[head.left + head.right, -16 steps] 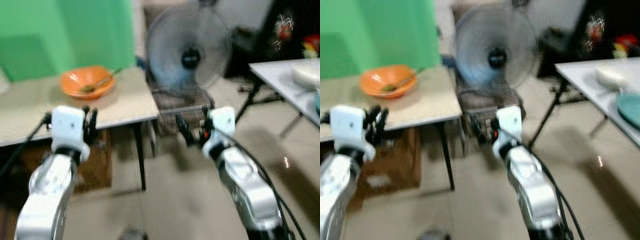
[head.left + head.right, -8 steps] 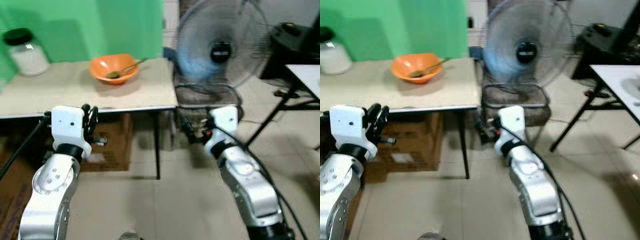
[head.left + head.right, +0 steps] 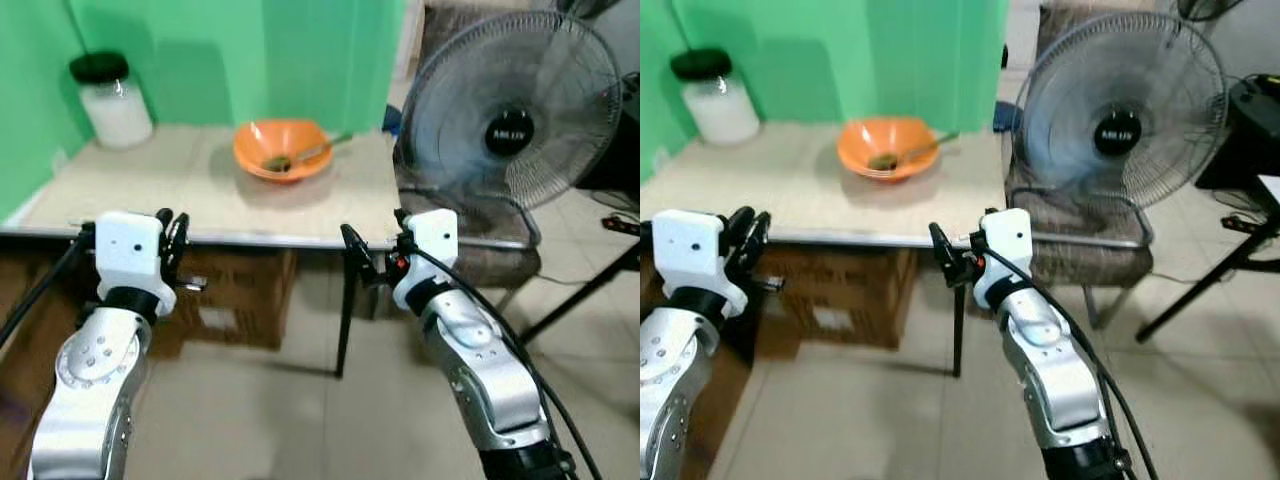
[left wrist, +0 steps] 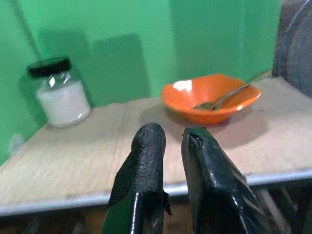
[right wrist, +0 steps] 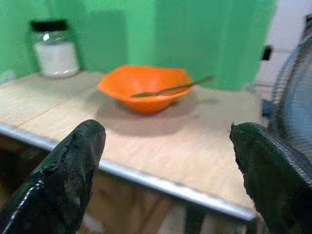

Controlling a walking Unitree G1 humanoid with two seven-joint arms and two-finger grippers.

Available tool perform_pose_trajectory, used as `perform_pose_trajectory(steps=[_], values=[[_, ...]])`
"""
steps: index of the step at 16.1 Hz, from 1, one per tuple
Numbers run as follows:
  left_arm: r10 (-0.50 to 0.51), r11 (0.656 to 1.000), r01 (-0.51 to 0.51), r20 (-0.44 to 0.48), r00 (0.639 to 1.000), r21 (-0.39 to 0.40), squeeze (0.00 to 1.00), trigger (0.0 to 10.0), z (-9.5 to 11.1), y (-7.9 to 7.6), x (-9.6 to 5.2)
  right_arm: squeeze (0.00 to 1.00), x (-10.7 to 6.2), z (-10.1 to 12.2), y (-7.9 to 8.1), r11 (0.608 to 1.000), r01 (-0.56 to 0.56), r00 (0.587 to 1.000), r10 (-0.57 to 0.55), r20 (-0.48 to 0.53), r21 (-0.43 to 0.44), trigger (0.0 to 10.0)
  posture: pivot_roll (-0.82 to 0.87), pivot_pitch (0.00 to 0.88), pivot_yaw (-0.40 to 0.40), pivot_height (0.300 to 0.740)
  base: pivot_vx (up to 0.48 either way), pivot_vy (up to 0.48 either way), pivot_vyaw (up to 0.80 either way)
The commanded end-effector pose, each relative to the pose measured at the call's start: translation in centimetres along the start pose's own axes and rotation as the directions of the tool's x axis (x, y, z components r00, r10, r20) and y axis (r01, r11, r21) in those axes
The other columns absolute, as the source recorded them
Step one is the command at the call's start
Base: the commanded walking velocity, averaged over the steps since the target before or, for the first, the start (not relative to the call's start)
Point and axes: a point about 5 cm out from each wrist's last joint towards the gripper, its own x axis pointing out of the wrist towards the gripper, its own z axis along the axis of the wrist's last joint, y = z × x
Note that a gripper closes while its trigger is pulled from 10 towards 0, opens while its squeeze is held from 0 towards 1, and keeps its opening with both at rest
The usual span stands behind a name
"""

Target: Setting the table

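Note:
An orange bowl (image 3: 283, 150) with a metal spoon (image 3: 312, 153) leaning in it stands toward the back of a beige table (image 3: 150, 190). A glass jar (image 3: 112, 100) with a black lid and white contents stands at the table's far left corner. My left gripper (image 3: 172, 238) hovers at the table's front edge, its fingers (image 4: 146, 146) shut with nothing held. My right gripper (image 3: 375, 250) hovers off the table's front right corner, open wide and empty, and the bowl (image 5: 144, 87) shows between its fingertips.
A large grey standing fan (image 3: 515, 110) rises to the right of the table, before a brown chair (image 3: 1080, 240). A cardboard box (image 3: 225, 300) sits under the table. A green wall stands behind it. Tiled floor lies in front, and black table legs (image 3: 1200, 290) cross the far right.
The whole view has swung left and sharpened: the table and bowl now sit nearer and more central, and the jar has come into view. Both arms keep the same pose.

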Motion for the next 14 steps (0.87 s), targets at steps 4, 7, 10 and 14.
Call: perform_pose_trajectory(steps=[4, 7, 10, 14], values=[[-0.033, 0.999, 0.033, 0.013, 0.999, 0.001, 0.00, 10.0, 0.3, -0.7, 0.0, 1.00, 0.1, 0.0, -0.7, 1.000, 0.015, 1.000, -0.015, -0.003, -0.020, 10.0, 0.14, 0.000, -0.006, 0.740, 0.420, 0.000, 0.79], [-0.054, 0.998, 0.054, 0.005, 0.999, 0.015, 0.00, 10.0, 0.2, -0.9, -0.1, 1.00, 0.4, 0.6, -1.1, 1.000, 0.012, 1.000, -0.011, 0.020, -0.025, 10.0, 0.14, 0.000, -0.007, 0.740, 0.399, 0.000, 0.67], [-0.080, 0.996, 0.080, -0.001, 0.997, 0.024, 0.00, 10.0, 0.1, -1.0, 0.0, 1.00, 0.6, 1.4, -1.5, 0.998, 0.007, 0.999, -0.004, 0.052, -0.060, 10.0, 0.14, 0.000, -0.002, 0.740, 0.385, 0.000, 0.00], [-0.112, 0.993, 0.112, -0.005, 0.994, 0.029, 0.00, 10.0, -0.1, -1.3, 0.3, 1.00, 0.8, 1.8, -2.6, 0.996, 0.016, 0.998, -0.012, 0.055, -0.086, 10.0, 0.13, 0.000, 0.000, 0.740, 0.382, 0.000, 0.00]])
